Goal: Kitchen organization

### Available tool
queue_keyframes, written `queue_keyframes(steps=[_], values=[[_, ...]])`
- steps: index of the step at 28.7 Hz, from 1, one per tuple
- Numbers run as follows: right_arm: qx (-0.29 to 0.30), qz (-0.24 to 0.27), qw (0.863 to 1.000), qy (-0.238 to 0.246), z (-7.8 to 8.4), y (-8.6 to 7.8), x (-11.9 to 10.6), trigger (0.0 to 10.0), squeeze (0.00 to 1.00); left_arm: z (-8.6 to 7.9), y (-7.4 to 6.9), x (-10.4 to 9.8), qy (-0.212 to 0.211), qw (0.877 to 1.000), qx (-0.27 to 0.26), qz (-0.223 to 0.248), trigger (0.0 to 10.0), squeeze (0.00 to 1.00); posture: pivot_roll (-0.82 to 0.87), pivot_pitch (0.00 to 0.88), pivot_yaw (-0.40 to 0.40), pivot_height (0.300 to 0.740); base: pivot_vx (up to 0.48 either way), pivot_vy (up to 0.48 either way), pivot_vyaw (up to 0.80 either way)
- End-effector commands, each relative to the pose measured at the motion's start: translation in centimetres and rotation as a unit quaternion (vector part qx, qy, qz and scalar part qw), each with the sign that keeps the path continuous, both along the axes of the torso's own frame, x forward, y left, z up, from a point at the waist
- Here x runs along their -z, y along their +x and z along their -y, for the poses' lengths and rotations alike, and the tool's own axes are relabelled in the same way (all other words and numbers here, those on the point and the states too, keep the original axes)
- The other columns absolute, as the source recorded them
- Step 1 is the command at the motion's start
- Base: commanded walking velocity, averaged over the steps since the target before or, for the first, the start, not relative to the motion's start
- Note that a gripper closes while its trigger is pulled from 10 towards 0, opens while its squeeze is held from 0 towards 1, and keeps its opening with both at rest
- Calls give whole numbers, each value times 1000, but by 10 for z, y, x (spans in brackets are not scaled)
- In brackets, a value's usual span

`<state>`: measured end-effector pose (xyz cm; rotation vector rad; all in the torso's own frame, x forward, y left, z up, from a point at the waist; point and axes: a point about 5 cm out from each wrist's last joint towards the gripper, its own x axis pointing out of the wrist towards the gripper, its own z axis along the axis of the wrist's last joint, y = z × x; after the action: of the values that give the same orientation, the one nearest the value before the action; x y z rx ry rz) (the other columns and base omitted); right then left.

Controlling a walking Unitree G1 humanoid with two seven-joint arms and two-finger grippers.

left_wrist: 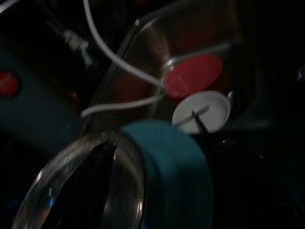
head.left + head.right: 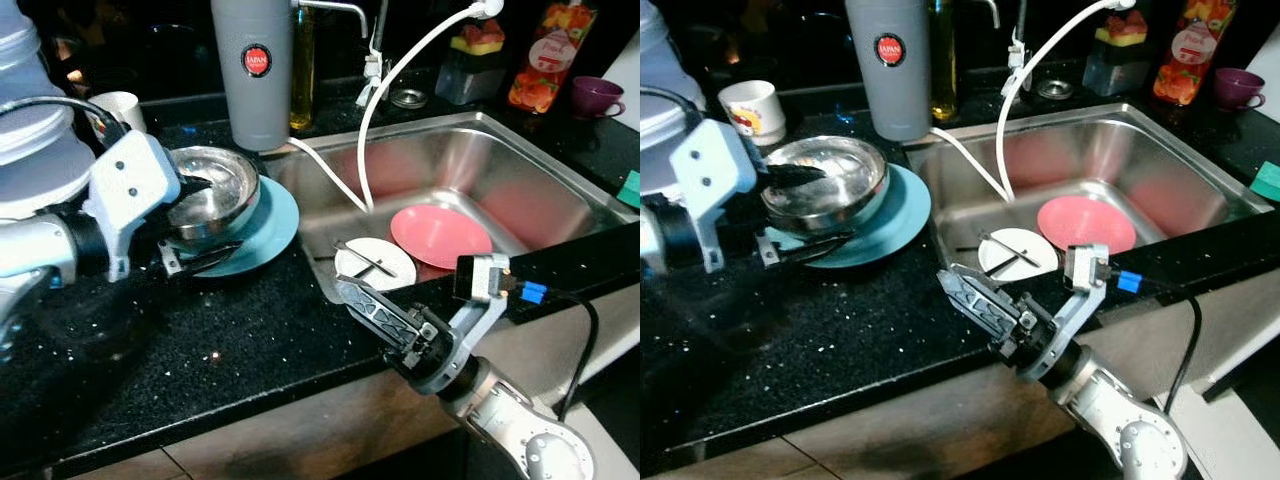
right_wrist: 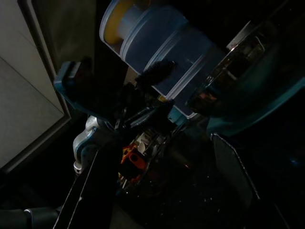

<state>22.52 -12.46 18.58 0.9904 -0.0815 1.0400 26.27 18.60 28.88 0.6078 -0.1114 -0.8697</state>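
here the left gripper [image 2: 205, 215] is open astride the steel bowl's near rim, one black finger inside the bowl, the other under the rim against the teal plate [image 2: 272, 232] on which the bowl sits. bowl and plate rest on the black speckled counter [image 2: 230, 340], just beside the sink [image 2: 520, 170]. the plate's near-left part is hidden behind the gripper's white housing. in the left wrist view the bowl and plate are blurred and dim, cut off at the frame edge.

the right gripper [image 2: 970, 297] hovers over the counter's front edge, near the sink's front corner, its fingers parted and holding nothing. in the sink lie a pink plate [image 2: 440, 236] and a small white plate [image 2: 385, 258] with dark utensils across it; what they are is hard to tell. a white hose [image 2: 385, 100] loops down into the basin.

behind stand a grey flask [image 2: 255, 70], a white mug [image 2: 120, 110] partly hidden by the left arm, a purple cup [image 2: 595, 95] and a juice bottle [image 2: 545, 55], its top cut off. the right wrist view is very dark.
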Motion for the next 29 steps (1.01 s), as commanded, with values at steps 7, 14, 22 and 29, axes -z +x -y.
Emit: queue_keyframes(steps=[7,14,22,29], values=[[0,3,1000,0,-1,-1,-2,10000,0,2,9,9,27,999,15,-12,10000,0,105,0,10,740,0,0,0],[1,4,1000,-1,-1,-2,-4,10000,0,-21,33,16,120,990,-70,17,10000,0,98,0,14,740,0,0,0],[3,3,1000,-4,-1,-5,-5,10000,0,-30,39,20,138,986,-90,8,10000,0,84,0,19,740,0,0,0],[11,-8,1000,-9,0,-4,-3,10000,0,-39,32,40,188,976,-78,-80,4510,0,79,0,23,740,0,0,0]])
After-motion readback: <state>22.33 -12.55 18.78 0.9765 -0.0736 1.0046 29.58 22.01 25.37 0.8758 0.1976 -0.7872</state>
